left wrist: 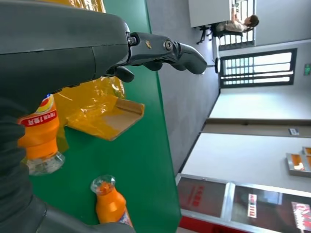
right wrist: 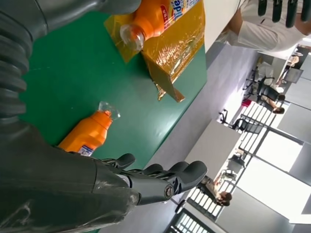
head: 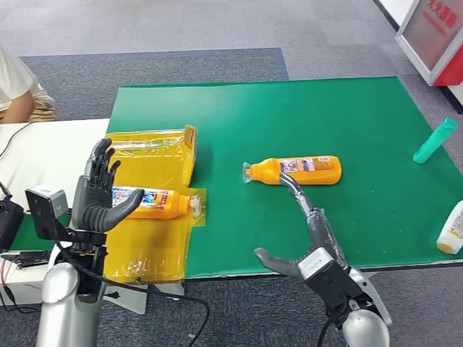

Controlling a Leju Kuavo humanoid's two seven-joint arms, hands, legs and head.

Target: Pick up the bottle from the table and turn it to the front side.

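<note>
On the green table mat point(head: 354, 123), the right hand point(head: 311, 242) reaches, fingers spread and empty, just beside the lying orange plastic bottle point(head: 297, 170).

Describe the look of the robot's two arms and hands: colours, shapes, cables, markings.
Both arms are rounded silver tubes ending in dark grey many-fingered hands. The left hand has black segmented fingers and a thick grey thumb; a grey box is mounted at its wrist, with black cables trailing below. The right hand has slim dark fingers with metallic joints, a small white label at its wrist, and a black cable underneath.
</note>
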